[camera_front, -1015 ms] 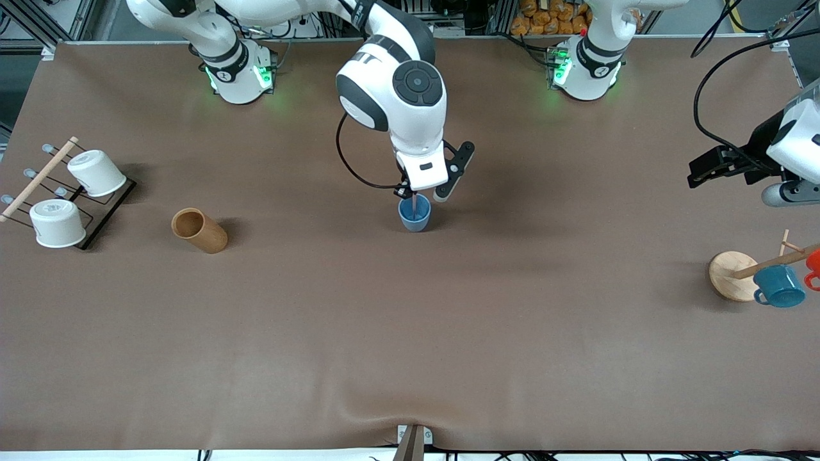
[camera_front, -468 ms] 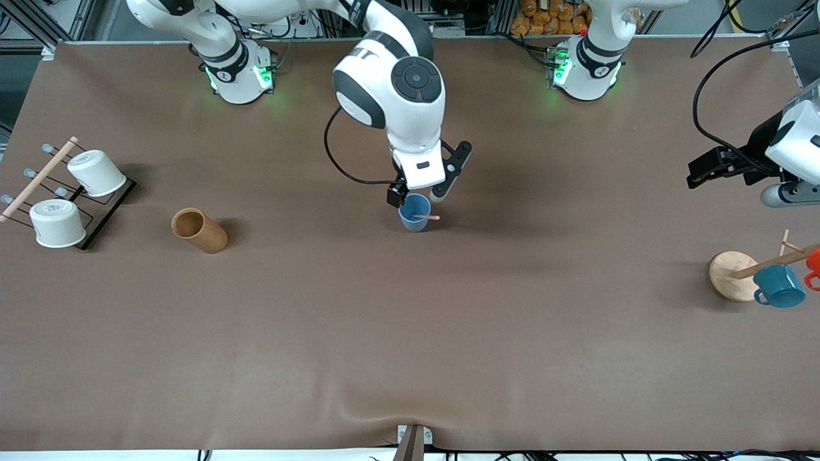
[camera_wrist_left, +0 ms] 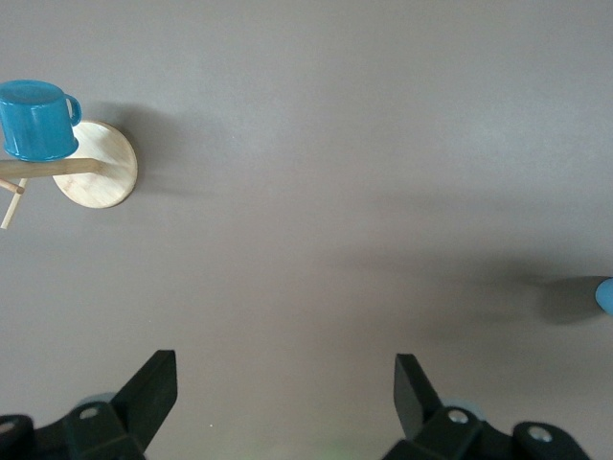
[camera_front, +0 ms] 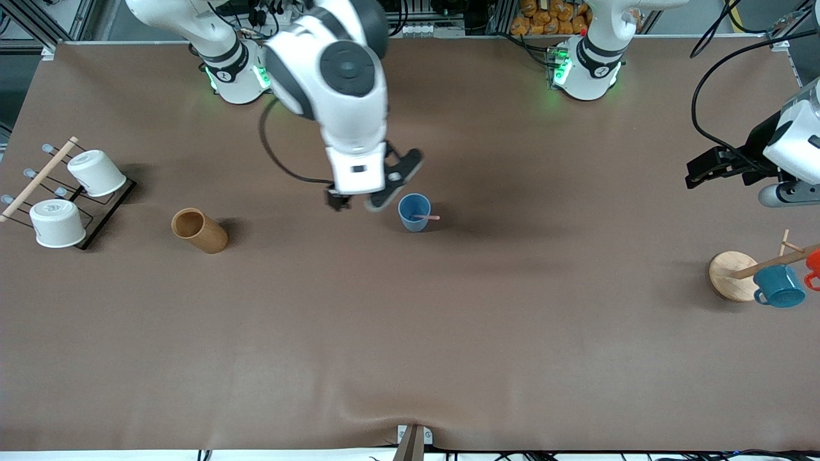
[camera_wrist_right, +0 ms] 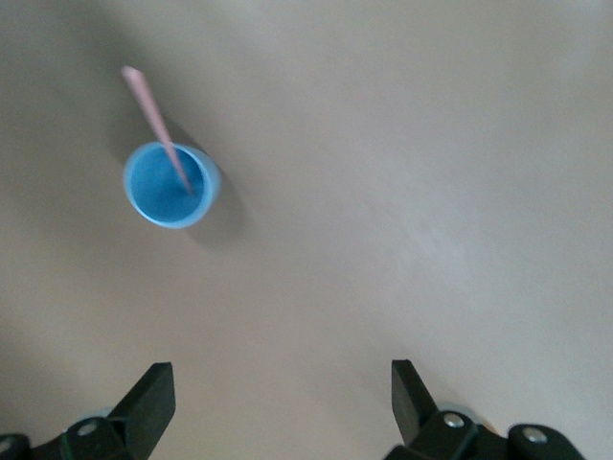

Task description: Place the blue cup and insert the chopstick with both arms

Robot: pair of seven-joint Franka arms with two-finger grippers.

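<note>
The blue cup (camera_front: 414, 212) stands upright on the brown surface (camera_front: 410, 333), about midway between the two arms' ends of it, with the chopstick (camera_front: 425, 218) inside, one end down in the cup and the other leaning out over the rim toward the left arm's end. From the right wrist camera the blue cup (camera_wrist_right: 172, 184) shows its open mouth and the chopstick (camera_wrist_right: 156, 126) slants up out of it (the pink tip sticks well clear of the rim).

The right hand (camera_front: 357, 203) hangs over the bare surface just beside the cup, toward the right arm's end, holding nothing; its fingers (camera_wrist_right: 153, 393) are spread wide.

The left hand (camera_front: 698, 170) waits up over the left arm's end of the surface, fingers (camera_wrist_left: 158, 379) also spread wide and holding nothing. Nearer the front camera than it, a round wooden base (camera_front: 730, 274) carries a teal mug (camera_front: 779, 285).

Toward the right arm's end are a brown wooden cylinder (camera_front: 199, 230) standing upright and two white cups (camera_front: 77, 198) on a black rack (camera_front: 109, 214).
</note>
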